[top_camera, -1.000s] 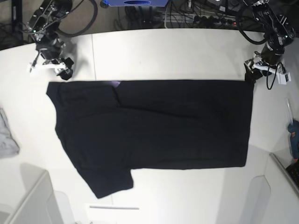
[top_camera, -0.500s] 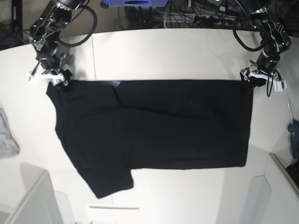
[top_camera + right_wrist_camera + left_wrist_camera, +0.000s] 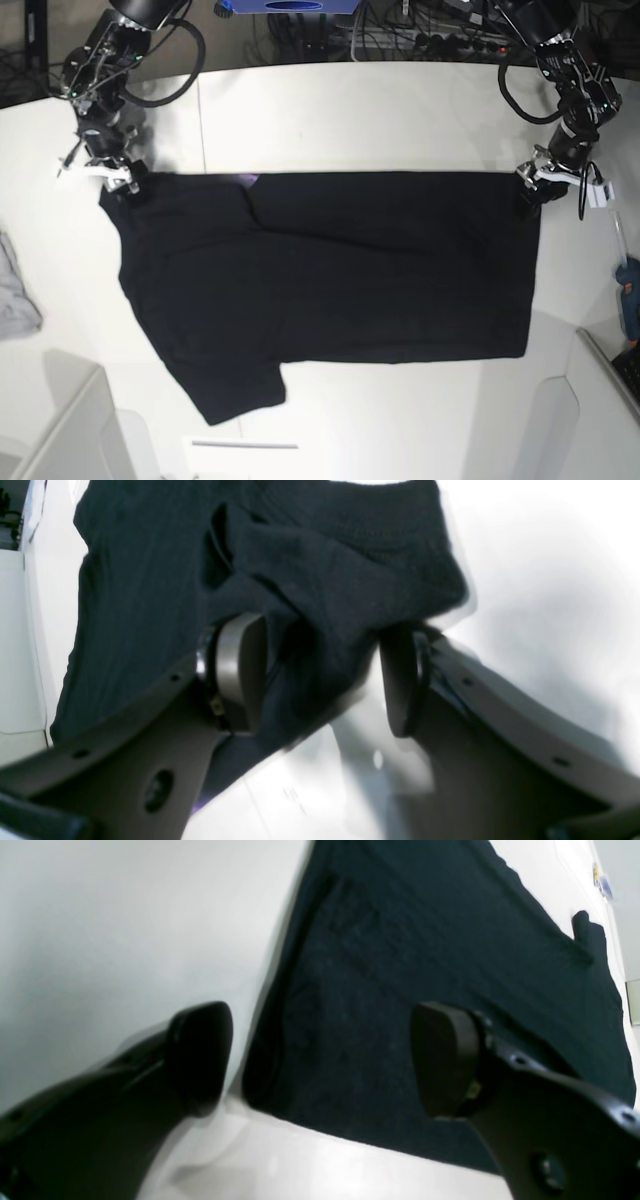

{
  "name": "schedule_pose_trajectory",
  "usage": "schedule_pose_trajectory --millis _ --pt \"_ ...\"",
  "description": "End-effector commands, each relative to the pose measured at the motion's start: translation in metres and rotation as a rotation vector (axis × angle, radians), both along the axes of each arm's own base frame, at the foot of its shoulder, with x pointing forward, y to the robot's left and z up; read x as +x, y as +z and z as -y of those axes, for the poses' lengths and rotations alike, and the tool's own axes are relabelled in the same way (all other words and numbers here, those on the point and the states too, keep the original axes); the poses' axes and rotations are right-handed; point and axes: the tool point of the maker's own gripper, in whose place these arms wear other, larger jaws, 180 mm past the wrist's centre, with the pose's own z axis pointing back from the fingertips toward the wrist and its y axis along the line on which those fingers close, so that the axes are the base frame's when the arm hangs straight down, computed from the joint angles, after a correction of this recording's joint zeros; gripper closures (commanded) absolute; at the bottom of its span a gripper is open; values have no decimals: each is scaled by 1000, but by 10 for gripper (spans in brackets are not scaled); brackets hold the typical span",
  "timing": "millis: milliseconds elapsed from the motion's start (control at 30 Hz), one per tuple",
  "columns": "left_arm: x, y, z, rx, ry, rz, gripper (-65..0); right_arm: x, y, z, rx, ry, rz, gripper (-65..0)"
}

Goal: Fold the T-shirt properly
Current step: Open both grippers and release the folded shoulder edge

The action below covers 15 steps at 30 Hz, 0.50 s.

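The T-shirt (image 3: pixel 330 270) lies flat across mid-frame on the white surface (image 3: pixel 350 110), long axis left-right. Left gripper (image 3: pixel 320 1060) fingers apart astride its corner; right gripper (image 3: pixel 320 677) fingers apart around bunched fabric.

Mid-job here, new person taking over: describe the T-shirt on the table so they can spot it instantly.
Start from the white table; the T-shirt is the large black garment spread flat across its middle, one short sleeve pointing to the near edge. The right gripper and left gripper sit at its two far corners. Unlike the small grey cloth at the table's edge, it is black and far bigger.
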Motion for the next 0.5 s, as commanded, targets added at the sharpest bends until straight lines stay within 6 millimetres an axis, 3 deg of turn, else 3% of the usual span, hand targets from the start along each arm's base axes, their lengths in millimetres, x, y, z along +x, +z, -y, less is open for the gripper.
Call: schedule_pose_trajectory --millis 0,133,200,400,467 --pt "-14 -16 2 -1 -21 -101 -538 -8 -10 -1 1 11 -66 -341" --pt "-13 -18 7 -5 -33 -106 -536 -6 -9 -1 1 10 -62 -341" --pt "-11 -20 14 -7 -59 -112 -505 -5 -8 2 -9 0 -51 -341" --pt "-10 -21 18 -9 -71 -114 -216 -6 -6 7 -31 -24 -34 -339" --pt "-10 -21 18 -9 -71 -114 -128 -6 -6 8 -32 -25 -33 -311"
